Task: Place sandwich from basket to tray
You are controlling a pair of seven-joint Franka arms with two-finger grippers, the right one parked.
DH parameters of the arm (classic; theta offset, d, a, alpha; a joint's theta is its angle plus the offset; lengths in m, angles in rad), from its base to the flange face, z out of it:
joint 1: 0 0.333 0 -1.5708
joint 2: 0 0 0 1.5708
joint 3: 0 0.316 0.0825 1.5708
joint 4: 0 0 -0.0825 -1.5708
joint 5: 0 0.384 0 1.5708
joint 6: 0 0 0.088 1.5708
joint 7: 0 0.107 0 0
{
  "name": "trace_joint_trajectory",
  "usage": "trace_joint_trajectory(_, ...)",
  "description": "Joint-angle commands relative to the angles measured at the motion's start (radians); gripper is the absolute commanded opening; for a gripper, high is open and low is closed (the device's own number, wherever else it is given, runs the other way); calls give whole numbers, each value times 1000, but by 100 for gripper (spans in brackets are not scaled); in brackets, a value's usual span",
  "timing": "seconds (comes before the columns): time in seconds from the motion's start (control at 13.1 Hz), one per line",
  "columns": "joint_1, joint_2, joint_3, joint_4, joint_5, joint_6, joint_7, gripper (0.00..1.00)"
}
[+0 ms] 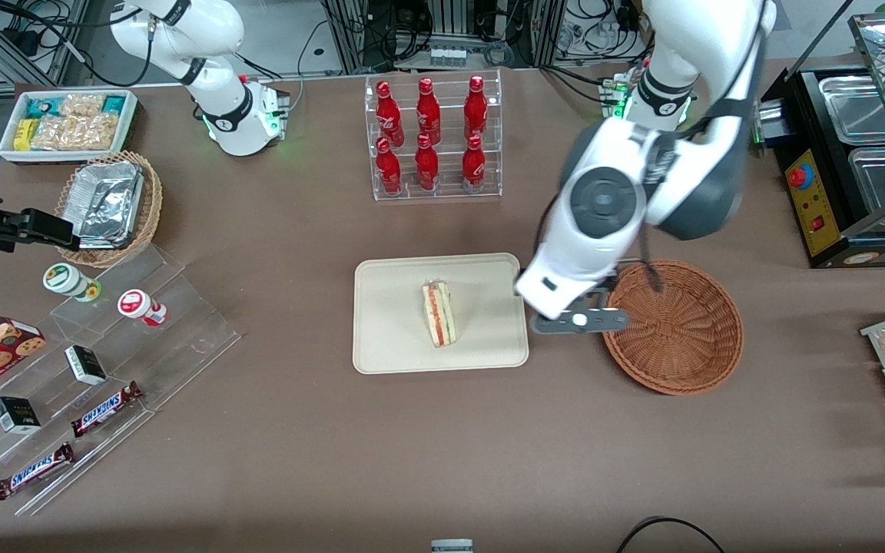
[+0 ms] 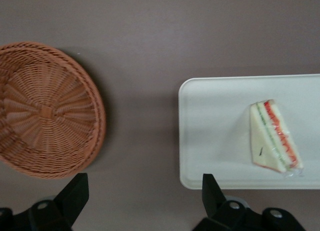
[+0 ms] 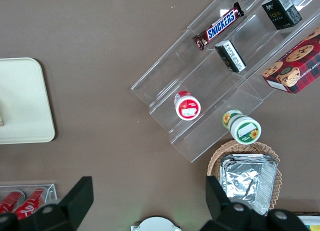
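**Sandwich on the tray, hand open above the table**

We see the sandwich lying on the cream tray, near the tray's middle, its red and green filling showing along the cut edge. Our hand hangs above bare brown table between the tray and the basket, with the fingers spread wide and nothing between them. The basket sits just beside the tray, toward the working arm's end, apart from it. A rack of red bottles stands farther from the front camera than the tray.
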Motion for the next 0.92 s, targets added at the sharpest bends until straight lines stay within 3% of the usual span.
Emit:
trace_joint_trajectory(0.0, -8, -68, 57, -38, -27, -53, 104, 100)
trace_joint_trajectory(0.38, 21, -157, 99, -44, -24, -162, 235, 100)
trace_joint_trajectory(0.46, 118, -166, 47, -41, -24, -188, 248, 100)
trace_joint_trajectory(0.84, 383, -218, -197, -51, -5, -210, 291, 100)
